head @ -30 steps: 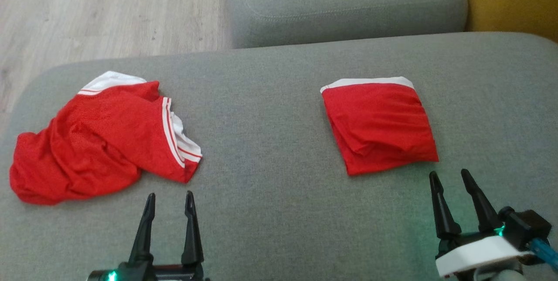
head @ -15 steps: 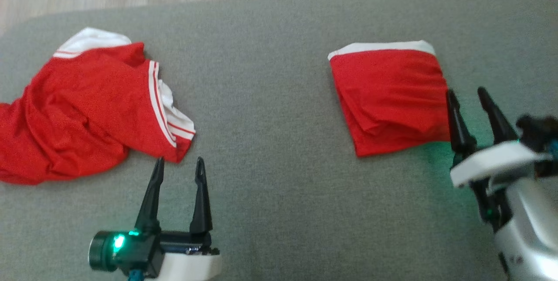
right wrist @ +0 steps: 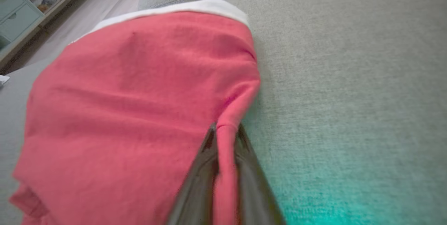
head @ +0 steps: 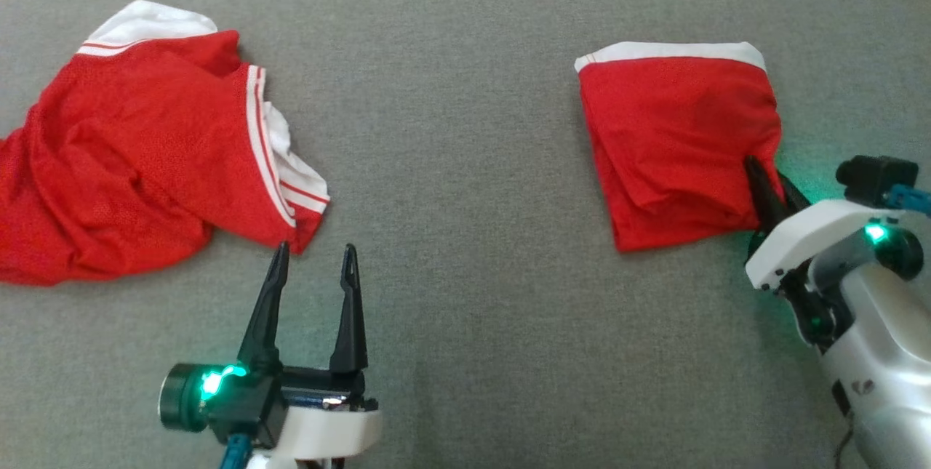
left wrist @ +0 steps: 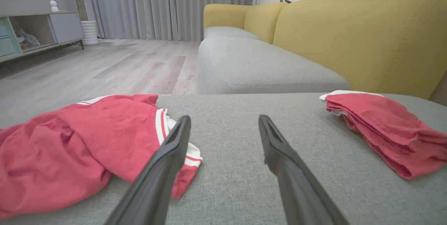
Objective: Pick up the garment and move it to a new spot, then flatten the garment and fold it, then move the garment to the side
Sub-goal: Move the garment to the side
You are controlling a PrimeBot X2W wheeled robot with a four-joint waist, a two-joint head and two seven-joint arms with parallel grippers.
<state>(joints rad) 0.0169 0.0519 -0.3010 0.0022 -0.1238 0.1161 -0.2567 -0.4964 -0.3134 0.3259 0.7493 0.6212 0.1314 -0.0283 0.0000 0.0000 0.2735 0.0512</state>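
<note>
**Head view.** A grey seat cushion (head: 465, 127) of coarse woven cloth carries two red pieces of clothing. The crumpled garment (head: 138, 156) lies toward the cushion's far left corner. It is a loose, wrinkled heap of fine mesh, with white bands and thin red stripes along its hems. The folded garment (head: 676, 142) lies toward the cushion's right side. It is a roughly square packet of smoother red cloth, with a white band along its far edge and soft creases across its top.

The left tool (head: 315, 251) has its two dark tapered fingers spread, their tips just beside the crumpled garment's near corner. The right tool (head: 765, 171) is at the folded garment's near right corner, its fingers pressed together on the cloth, which bunches there.

**Left wrist view.** The left tool (left wrist: 224, 118) stands wide apart over bare cushion (left wrist: 314, 169). The crumpled garment (left wrist: 87, 137) is to its left and the folded garment (left wrist: 380, 127), in stacked layers, to its right. Beyond them are a second grey seat (left wrist: 251, 64), a padded yellow backrest (left wrist: 349, 36), a pale wooden floor (left wrist: 104, 68) and grey pleated curtains (left wrist: 157, 5).

**Right wrist view.** The right tool (right wrist: 225, 129) pinches a narrow ridge of the folded garment (right wrist: 132, 89) between its fingers. The white band (right wrist: 174, 10) curves along the far edge. A green glow falls on the cushion (right wrist: 349, 78).
</note>
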